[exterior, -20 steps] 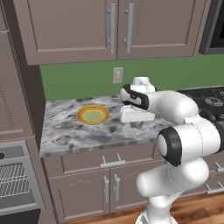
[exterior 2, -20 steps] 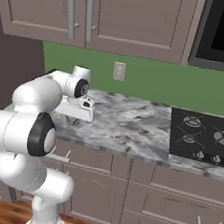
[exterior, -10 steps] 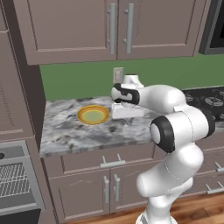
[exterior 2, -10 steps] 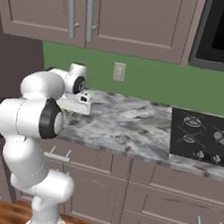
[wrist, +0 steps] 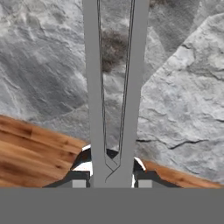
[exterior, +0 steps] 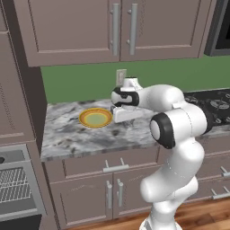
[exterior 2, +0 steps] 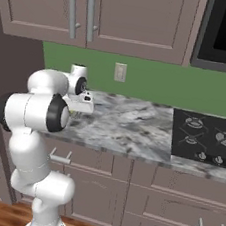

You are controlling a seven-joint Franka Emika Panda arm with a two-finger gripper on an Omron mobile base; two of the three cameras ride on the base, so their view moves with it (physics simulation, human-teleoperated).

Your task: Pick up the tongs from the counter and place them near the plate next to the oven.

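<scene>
Here, line by line:
Jaws: the gripper point(wrist: 112, 177) is clenched on the tongs point(wrist: 114, 87); a dark finger tip sits on each side of the joined end, pressed to the metal.
Tongs: two grey arms run straight up the hand view from the jaws, with a narrow slit between them, and pass off the top edge.
Below the tongs: grey-and-white marbled stone of the surface point(wrist: 183, 100), its front edge, and brown wood floor point(wrist: 35, 157) beyond that edge.
Hand: in the left base view it is over the surface point(exterior: 90, 134), just to the right of the plate point(exterior: 95, 118). I cannot tell from the base views whether the tongs touch the stone.
Plate: lies flat on the left part of the surface, toward the far side, near the green wall.
Oven: point(exterior: 18, 188) sits low at the left, beside the surface's end, wire racks showing.
Arm: in the right base view it bends left over the surface point(exterior 2: 128, 127), well apart from the black cooktop point(exterior 2: 207, 137) on the right.
</scene>
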